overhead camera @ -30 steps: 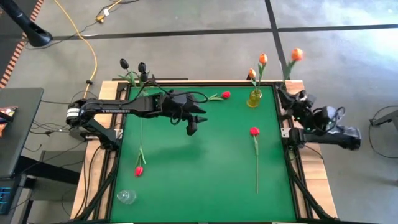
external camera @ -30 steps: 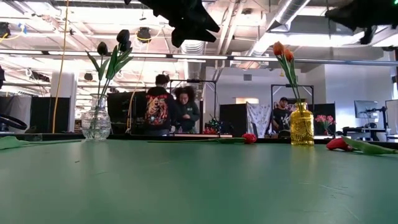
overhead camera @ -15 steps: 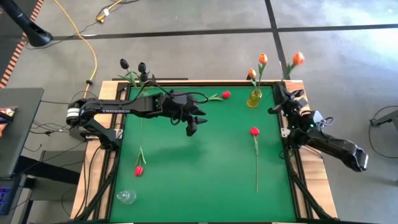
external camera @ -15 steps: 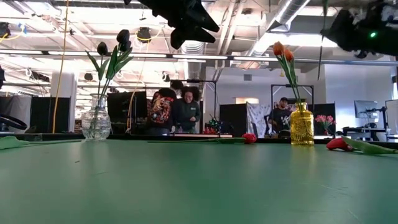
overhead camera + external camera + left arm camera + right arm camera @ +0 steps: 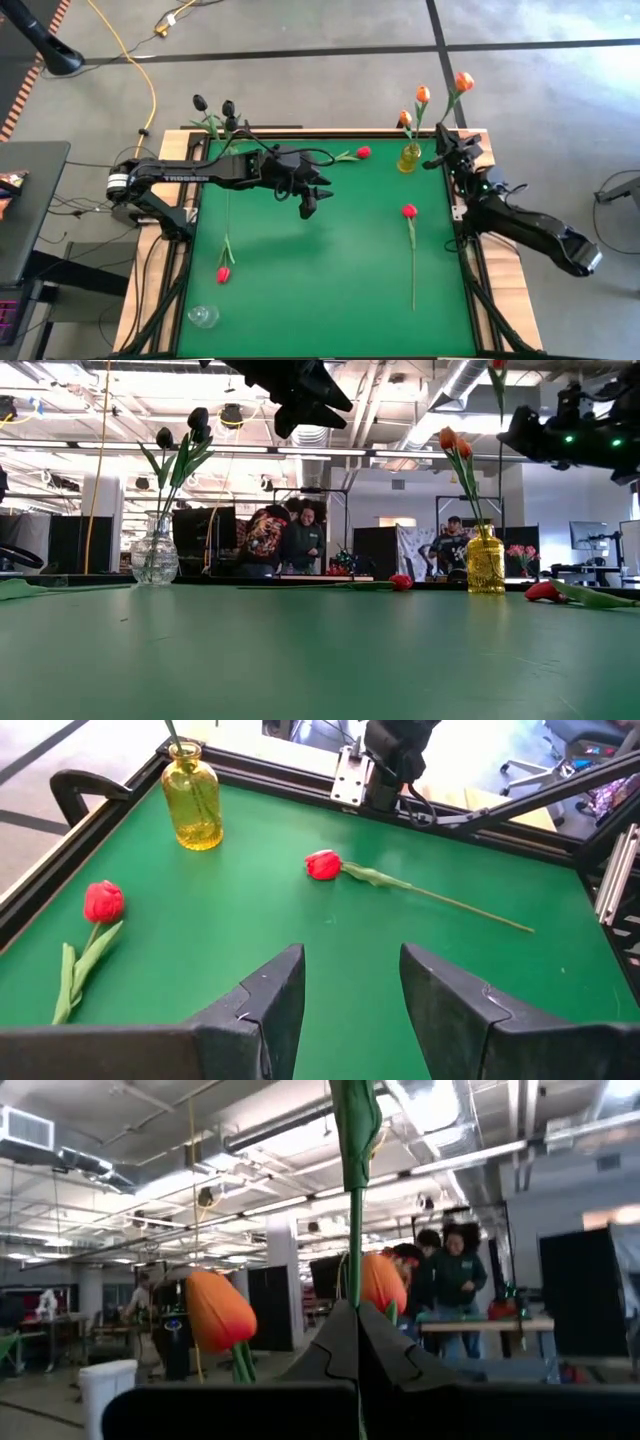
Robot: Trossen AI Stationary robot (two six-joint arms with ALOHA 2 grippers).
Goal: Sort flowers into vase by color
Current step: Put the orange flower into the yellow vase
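The right pincer (image 5: 447,140), clamped on an orange tulip (image 5: 463,81), has swung in toward the yellow vase (image 5: 409,157) at the table's far edge, so insertion looks imminent; the left pincer (image 5: 310,202) hovers apart mid-table.

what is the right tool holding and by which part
The right tool is shut on an orange tulip, pinching its green stem below the head. The left tool holds nothing.

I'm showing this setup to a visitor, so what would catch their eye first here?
Probably the right claw near the table's far right corner, shut on an orange tulip held up beside the yellow vase, which already has two orange tulips. Next, the black tulips in the clear vase at the far left, and three red tulips lying on the green mat.
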